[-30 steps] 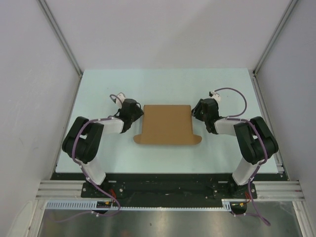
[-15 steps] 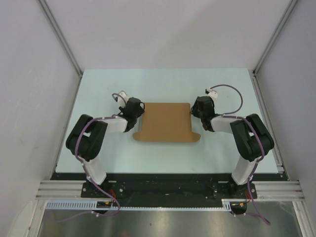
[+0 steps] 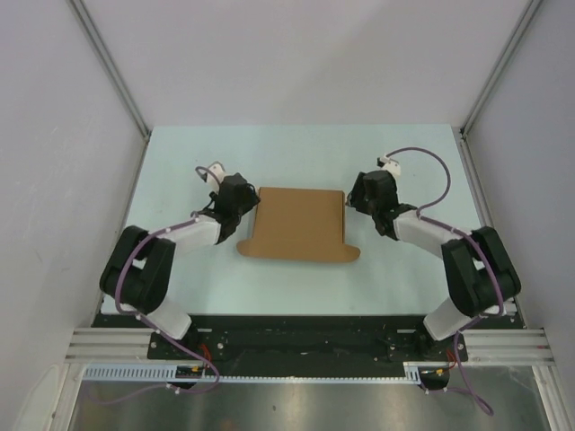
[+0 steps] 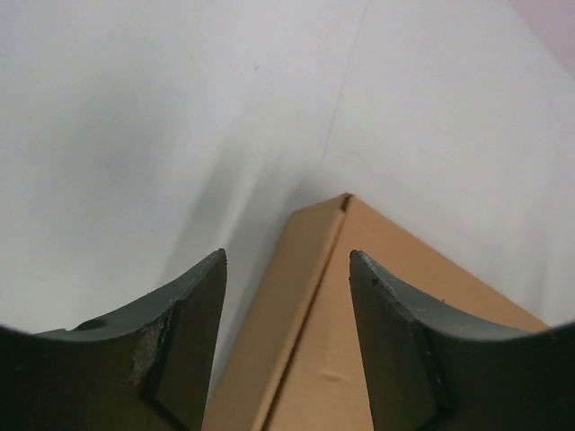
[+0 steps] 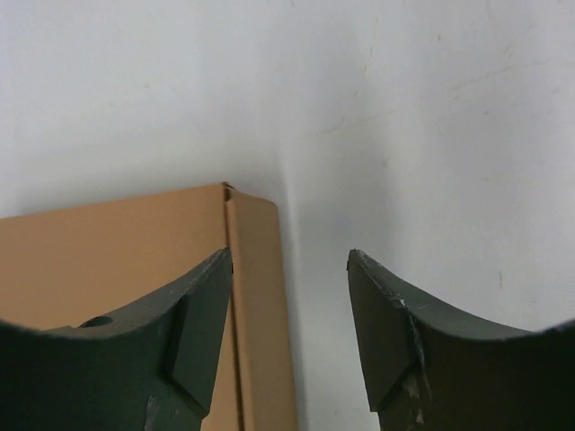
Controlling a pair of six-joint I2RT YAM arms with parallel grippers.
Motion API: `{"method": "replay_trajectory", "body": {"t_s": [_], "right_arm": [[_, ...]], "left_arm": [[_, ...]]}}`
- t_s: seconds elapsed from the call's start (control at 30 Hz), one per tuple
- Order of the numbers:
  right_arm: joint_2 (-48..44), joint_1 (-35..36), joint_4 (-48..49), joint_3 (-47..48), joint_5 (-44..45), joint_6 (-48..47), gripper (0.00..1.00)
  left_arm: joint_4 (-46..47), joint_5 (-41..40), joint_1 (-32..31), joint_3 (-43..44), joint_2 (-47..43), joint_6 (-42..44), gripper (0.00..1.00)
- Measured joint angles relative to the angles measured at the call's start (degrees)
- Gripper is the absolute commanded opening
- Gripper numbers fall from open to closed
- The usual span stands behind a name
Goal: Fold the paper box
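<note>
Paper box (image 3: 299, 223) lies flat, mid pale table (image 3: 296, 148), small flaps jutting at its near corners. Left gripper (image 3: 247, 206) sits at the box's left edge, right gripper (image 3: 352, 203) at its far-right corner. Both pincers released, jaws apart, clamping nothing.

One paper box (image 3: 299, 224) is lying between the claws, the only cardboard piece showing. Two arms are reaching in, the left arm (image 3: 135, 269) and the right arm (image 3: 476, 269), each carrying one claw: the left gripper (image 3: 254, 205) and the right gripper (image 3: 351, 203). Each claw is showing two dark fingers (image 4: 184, 341), making four in all. One pale table (image 3: 296, 153) is lying under both claws. Behind each claw one purple cable (image 3: 446, 184) is looping, two in total, though more may be hiding near the bases.
</note>
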Motion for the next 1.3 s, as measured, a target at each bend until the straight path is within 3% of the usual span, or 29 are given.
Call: {"method": "replay_trajectory", "body": {"t_s": [0.2,0.33,0.43,0.6,0.8,1.0,1.3], "right_arm": [[-12.4,1.0,-4.0,0.0,0.4,-3.4,0.58],[-16.8,6.3,-5.1,-0.5,-0.4,-6.6,0.58],[-21.4,11.6,-6.3,-3.9,-2.1,-8.0,0.57],[-29.9,12.5,-11.5,-10.0,-1.9,-7.7,0.52],[-40.9,21.4,-19.6,-11.8,5.2,-8.0,0.52],[-41.9,30.4,-23.2,-15.3,12.4,-5.7,0.51],[-42.0,47.1,-28.4,-18.2,29.6,-3.6,0.53]], "left_arm": [[-1.5,0.3,0.1,0.0,-9.4,2.5,0.61],[-1.0,1.2,-0.7,-1.9,-14.5,2.8,0.6],[-1.6,2.6,-2.5,-6.1,-18.4,2.6,0.6],[-5.9,4.6,-5.1,-10.8,-24.9,2.6,0.61],[-9.5,4.9,-5.2,-13.9,-35.4,4.1,0.61],[-11.5,3.3,-5.8,-15.8,-38.0,4.5,0.61],[-10.5,-8.4,-18.3,-30.4,-56.4,14.3,0.62]]}}
